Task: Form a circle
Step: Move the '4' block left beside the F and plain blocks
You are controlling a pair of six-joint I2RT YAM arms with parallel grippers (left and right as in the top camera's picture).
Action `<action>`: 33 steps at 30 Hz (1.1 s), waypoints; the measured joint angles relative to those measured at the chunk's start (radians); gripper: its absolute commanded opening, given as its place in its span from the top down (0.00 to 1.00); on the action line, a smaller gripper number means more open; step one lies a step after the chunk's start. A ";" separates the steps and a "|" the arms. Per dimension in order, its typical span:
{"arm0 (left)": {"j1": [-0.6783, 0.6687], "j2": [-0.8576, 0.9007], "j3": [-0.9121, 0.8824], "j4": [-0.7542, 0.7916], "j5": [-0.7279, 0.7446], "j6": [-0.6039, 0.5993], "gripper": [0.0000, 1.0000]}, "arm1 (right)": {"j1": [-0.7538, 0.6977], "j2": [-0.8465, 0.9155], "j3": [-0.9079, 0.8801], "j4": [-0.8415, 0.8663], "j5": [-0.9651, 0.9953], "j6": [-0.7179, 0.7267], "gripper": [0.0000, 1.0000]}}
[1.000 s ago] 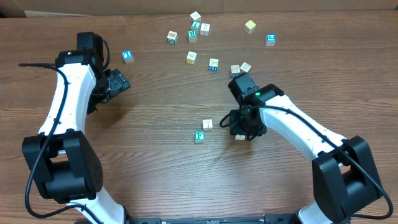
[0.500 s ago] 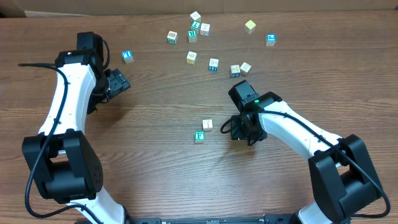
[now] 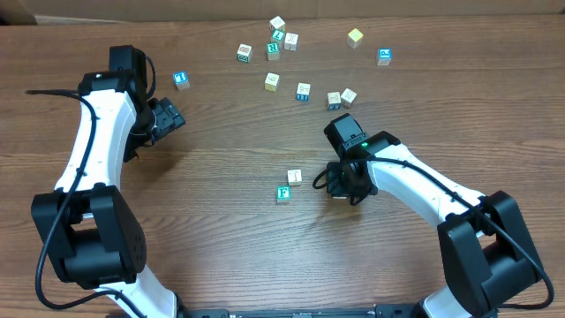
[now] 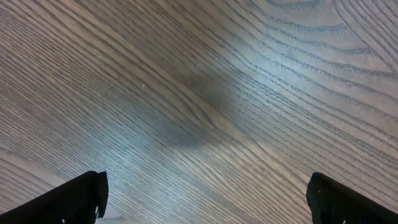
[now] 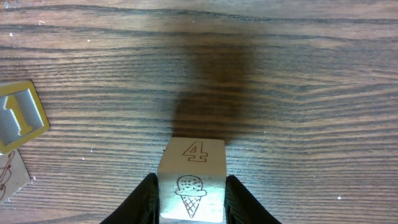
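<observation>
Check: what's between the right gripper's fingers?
A cream block printed with a 4 and an ice-cream cone; the right gripper has a finger against each side. Right wrist view shows it.

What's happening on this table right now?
The right hand grips a cream 4 block with an ice-cream cone drawn on it, beside two blocks set mid-table: a green F block and a cream block. The left hand hangs open over bare wood, holding nothing. The other blocks lie scattered toward the far edge of the table, so no circle is formed yet.
</observation>
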 measured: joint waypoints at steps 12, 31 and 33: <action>0.000 0.000 0.000 0.000 0.000 0.000 0.00 | 0.015 0.000 0.000 0.040 -0.015 -0.013 0.73; 0.000 0.000 0.000 0.000 0.000 0.000 0.00 | 0.134 0.000 -0.001 0.068 -0.031 -0.082 0.72; 0.000 0.000 0.000 0.000 0.000 0.000 0.00 | 0.146 0.000 -0.001 0.072 -0.030 -0.090 0.72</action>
